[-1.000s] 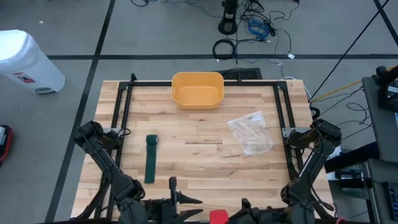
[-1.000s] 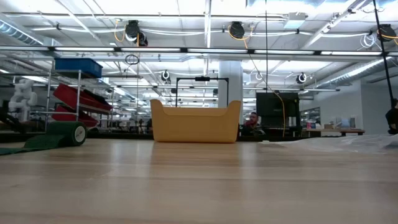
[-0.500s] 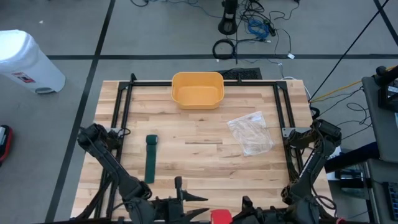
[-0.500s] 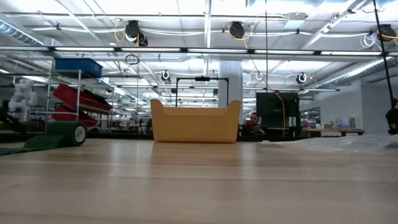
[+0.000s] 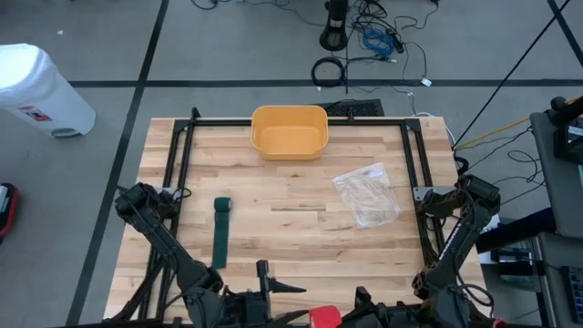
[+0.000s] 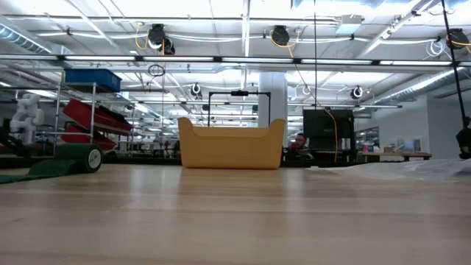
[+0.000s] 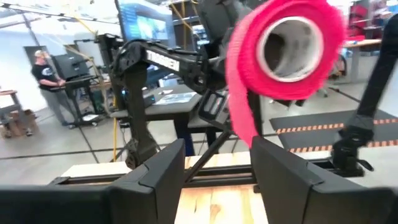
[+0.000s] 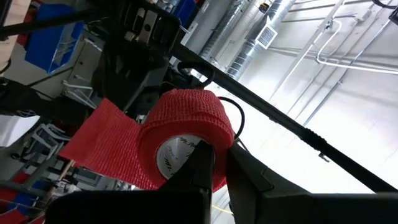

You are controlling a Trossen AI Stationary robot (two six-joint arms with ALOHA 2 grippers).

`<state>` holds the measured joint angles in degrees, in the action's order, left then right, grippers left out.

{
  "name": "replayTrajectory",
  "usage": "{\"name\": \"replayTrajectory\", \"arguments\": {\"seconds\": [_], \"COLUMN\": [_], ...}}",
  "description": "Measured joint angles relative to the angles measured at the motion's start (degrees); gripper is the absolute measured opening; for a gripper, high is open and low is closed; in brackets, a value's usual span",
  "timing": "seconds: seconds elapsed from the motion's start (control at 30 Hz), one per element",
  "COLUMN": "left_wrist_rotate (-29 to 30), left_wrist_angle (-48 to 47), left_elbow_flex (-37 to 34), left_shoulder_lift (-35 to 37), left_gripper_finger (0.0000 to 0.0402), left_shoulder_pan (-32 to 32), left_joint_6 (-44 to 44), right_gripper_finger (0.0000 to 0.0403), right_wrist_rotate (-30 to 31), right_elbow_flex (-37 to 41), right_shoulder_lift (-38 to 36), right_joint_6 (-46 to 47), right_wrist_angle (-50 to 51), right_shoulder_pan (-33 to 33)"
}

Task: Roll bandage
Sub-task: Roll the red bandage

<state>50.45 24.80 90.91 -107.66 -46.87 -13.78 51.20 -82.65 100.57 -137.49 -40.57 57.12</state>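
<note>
Both arms were low at the bottom edge of the frame in the high view, close together. The right gripper (image 8: pixel 214 163) had its fingers clamped on the red bandage roll (image 8: pixel 186 137), pinching the roll's wall. A loose red tail (image 8: pixel 102 146) hung off it. The left gripper (image 7: pixel 217 165) faced the same roll (image 7: pixel 280 46) with its fingers apart, and the tail (image 7: pixel 245 121) dropped down between them without being pinched.

The tail could slip out before those fingers shut, I thought, and then nothing would wind. The roll might also pop free, because only a thin edge was held.

A green bandage (image 5: pixel 220 231) lay on the wooden surface (image 5: pixel 301 228), left of the middle, untouched.
</note>
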Motion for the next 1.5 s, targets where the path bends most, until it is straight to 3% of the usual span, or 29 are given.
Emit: {"name": "replayTrajectory", "arguments": {"seconds": [0.17,0.73,1.03,1.17,1.5], "left_wrist_rotate": [-4.2,-2.65,-4.99,-5.87,-9.77], "left_wrist_angle": [-1.12,-1.45,-0.74,-0.75,-1.36], "left_elbow_flex": [-0.02,-0.04,-0.04,-0.04,-0.04], "left_shoulder_lift": [0.0,-0.48,-0.48,-0.48,-0.48], "left_gripper_finger": [0.0193,0.0191,0.0189,0.0156,0.0024], "left_shoulder_pan": [-0.92,2.67,2.6,2.62,2.6], "left_joint_6": [2.85,5.92,5.47,4.26,4.04], "right_gripper_finger": [0.002,0.002,0.002,0.002,0.002], "right_wrist_rotate": [0.05,-0.02,0.02,0.02,0.11], "right_elbow_flex": [0.0,0.0,0.0,0.0,0.0], "right_shoulder_lift": [0.0,0.0,-0.02,-0.02,-0.02], "right_joint_6": [0.02,1.22,2.78,2.86,2.76], "right_wrist_angle": [0.01,0.42,1.02,1.0,0.97], "right_shoulder_pan": [0.0,-0.11,-0.12,-0.17,-2.14]}}
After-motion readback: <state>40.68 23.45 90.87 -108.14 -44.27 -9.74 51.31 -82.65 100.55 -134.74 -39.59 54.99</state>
